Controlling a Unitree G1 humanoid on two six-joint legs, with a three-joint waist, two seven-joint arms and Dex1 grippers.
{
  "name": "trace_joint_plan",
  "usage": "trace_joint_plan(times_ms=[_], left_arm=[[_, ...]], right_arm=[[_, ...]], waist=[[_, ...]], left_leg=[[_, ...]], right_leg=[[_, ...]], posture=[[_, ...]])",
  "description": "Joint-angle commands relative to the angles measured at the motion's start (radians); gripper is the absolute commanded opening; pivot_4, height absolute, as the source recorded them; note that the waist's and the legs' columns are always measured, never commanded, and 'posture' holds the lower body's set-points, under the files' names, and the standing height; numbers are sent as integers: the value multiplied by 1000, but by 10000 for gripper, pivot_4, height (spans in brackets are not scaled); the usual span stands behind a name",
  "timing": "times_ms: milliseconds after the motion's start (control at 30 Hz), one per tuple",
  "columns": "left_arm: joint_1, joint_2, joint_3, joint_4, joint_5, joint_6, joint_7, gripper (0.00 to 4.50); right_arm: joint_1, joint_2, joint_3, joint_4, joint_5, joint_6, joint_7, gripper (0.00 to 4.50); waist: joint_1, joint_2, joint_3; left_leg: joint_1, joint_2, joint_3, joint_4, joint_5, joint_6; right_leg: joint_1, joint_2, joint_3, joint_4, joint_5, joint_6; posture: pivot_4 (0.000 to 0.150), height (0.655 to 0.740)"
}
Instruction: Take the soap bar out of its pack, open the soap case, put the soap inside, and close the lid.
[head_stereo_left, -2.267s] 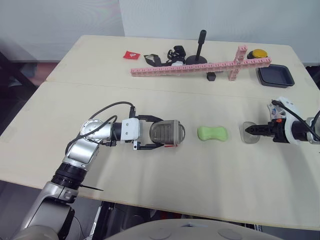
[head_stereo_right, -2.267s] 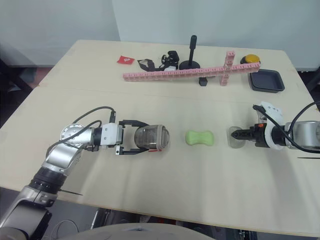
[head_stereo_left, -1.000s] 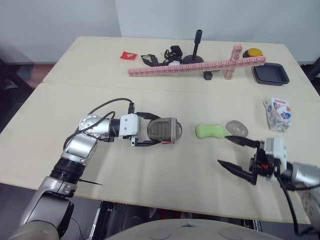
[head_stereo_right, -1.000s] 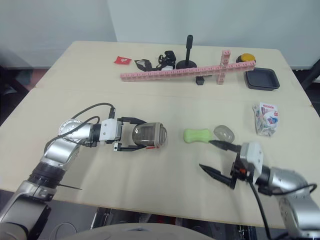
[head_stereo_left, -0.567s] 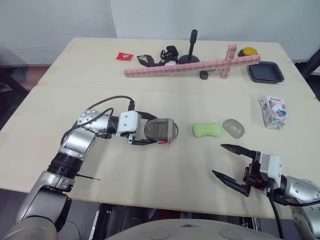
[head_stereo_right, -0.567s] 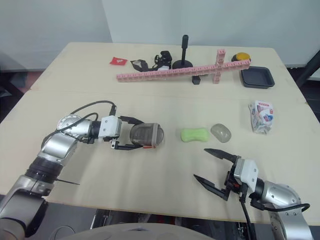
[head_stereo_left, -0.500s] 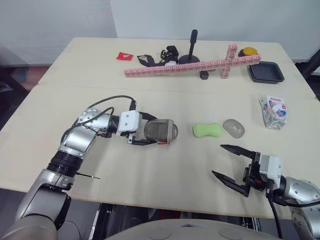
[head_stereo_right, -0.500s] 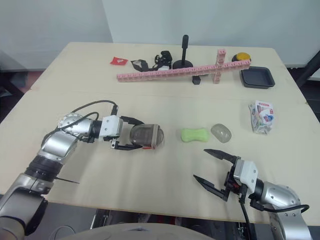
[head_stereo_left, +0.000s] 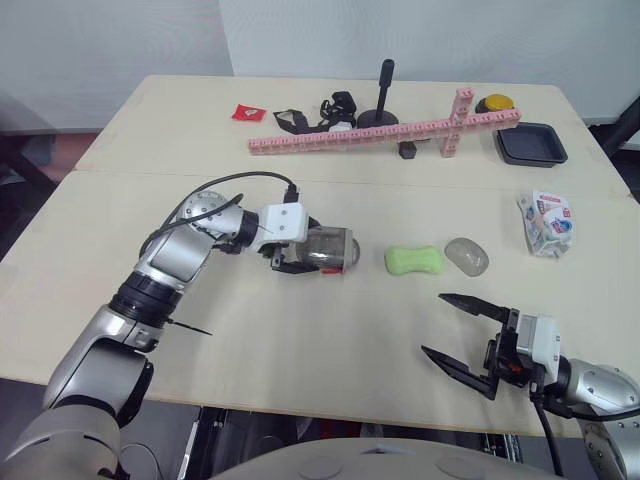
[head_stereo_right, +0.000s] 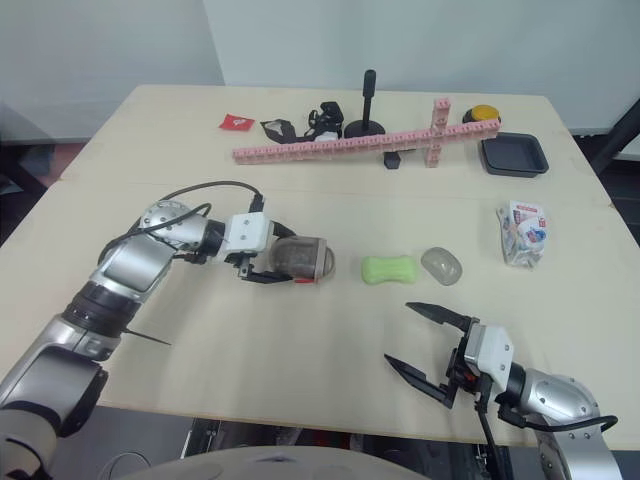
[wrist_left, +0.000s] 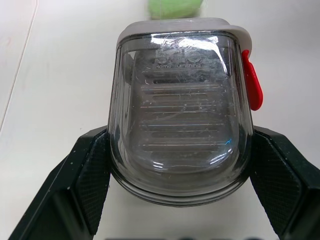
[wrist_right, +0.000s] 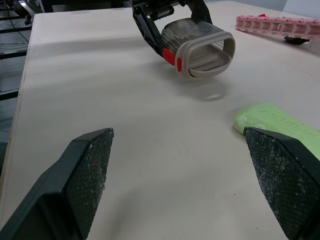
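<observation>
Since a moment ago the left hand (wrist_left: 180, 137) has swung the smoky translucent plastic soap case (head_stereo_left: 332, 250) it clamps, ribbed inside and red-latched, nearer the glossy green waisted soap bar (head_stereo_left: 415, 260) on the pale tabletop (head_stereo_left: 300, 335). The right hand (head_stereo_left: 437, 324) hangs wide open, empty.

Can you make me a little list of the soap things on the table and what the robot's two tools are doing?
left tool: shut on the soap case, which lies on its side
case mouth: open, nothing inside, pointing toward the soap
soap bar: green, unwrapped, on the table between case and lid
lid: clear, off the case, beside the soap
pack: crumpled, far on the robot's right
right tool: open, holding nothing
</observation>
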Motion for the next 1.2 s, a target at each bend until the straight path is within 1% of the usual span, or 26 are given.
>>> trace_joint_plan(times_ms=[33,433,833,1100,1200], left_arm=[[-32,20,-12,-52,28,35,-12,34560],[-96,30,-44,-76,74,124,-28,34560],[-120,28,-79,-122,75,216,-60,34560],[-112,56,-77,-110,76,234,-65,34560],[-106,76,-67,-92,71,209,-68,34560]], right_arm=[[0,-12,-31,-1,35,-8,0,44803],[-17,-6,-27,70,40,-44,19,44803],[-19,-16,-30,56,65,-18,15,44803],[-23,-11,-25,84,54,-35,24,44803],[-18,-14,-28,74,57,-31,22,44803]], waist=[[-1,0,0],[-1,0,0],[1,0,0],[1,0,0],[2,0,0]], left_leg=[[0,0,0,0,0,0],[0,0,0,0,0,1],[0,0,0,0,0,1],[0,0,0,0,0,1],[0,0,0,0,0,1]], right_leg=[[0,0,0,0,0,0],[0,0,0,0,0,0],[0,0,0,0,0,0],[0,0,0,0,0,0],[0,0,0,0,0,0]], posture=[[1500,7330],[1500,7330],[1500,7330],[1500,7330],[1500,7330]])
